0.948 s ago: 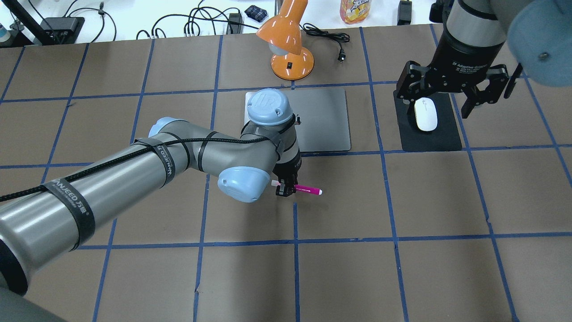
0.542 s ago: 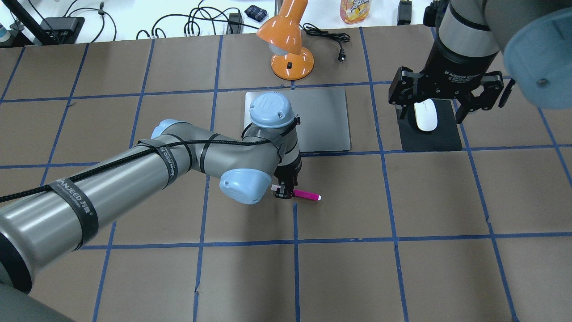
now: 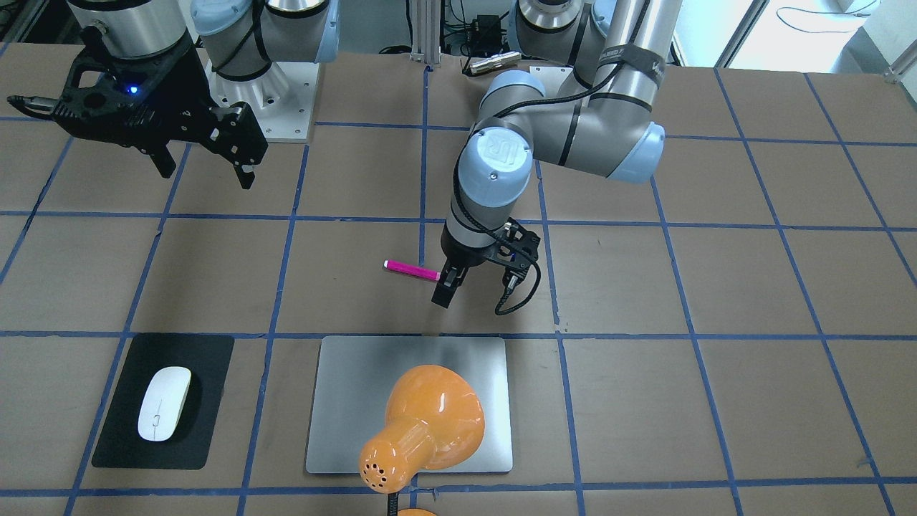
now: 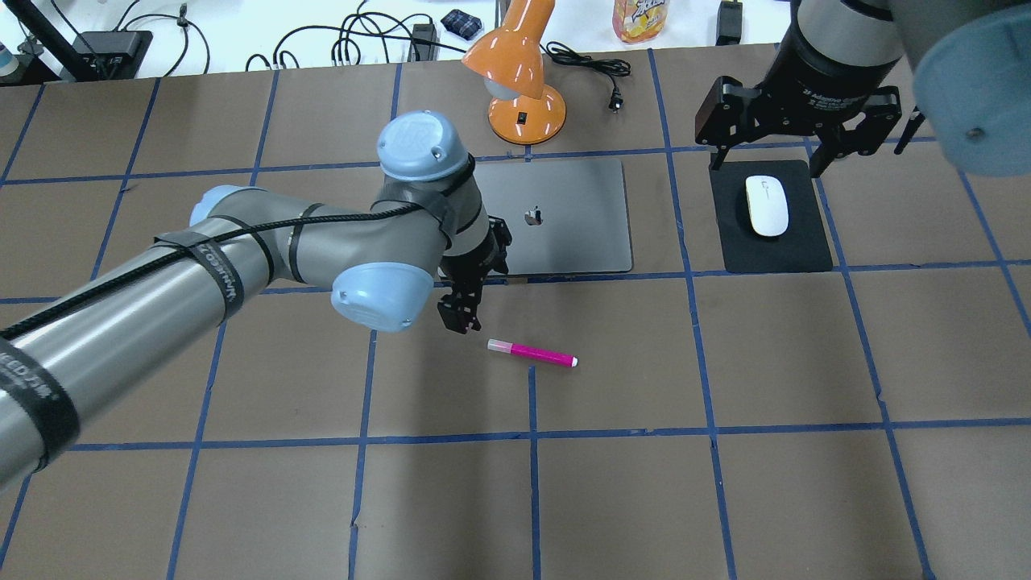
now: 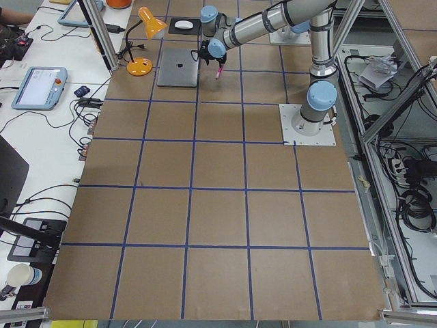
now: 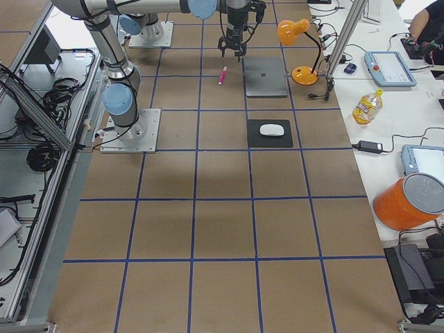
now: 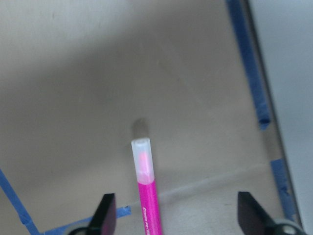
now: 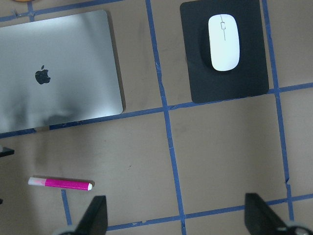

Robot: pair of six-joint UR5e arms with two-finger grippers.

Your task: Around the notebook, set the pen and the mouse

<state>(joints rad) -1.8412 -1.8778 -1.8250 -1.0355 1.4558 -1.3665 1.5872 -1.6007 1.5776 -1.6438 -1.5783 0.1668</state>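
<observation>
The left gripper [image 6: 232, 50], on the far arm, hangs fingers-down over the brown table [image 6: 222, 229]; finger spacing cannot be determined at this range. The pen [image 6: 223, 75] lies flat just below and left of the gripper, apart from it, and the notebook [image 6: 265, 76] lies just to the gripper's lower right. Nearer the camera than the gripper, past the notebook, the mouse [image 6: 271, 130] rests on a black mat [image 6: 253, 142] — an orange lamp [image 6: 291, 31] stands to the gripper's right, on the notebook's other side.

You have the magenta pen [image 4: 532, 353] lying flat on the table [image 4: 725, 362], near the closed silver notebook [image 4: 564, 217] but apart; the white mouse [image 4: 766, 205] sits on a black mat [image 4: 805, 254].
</observation>
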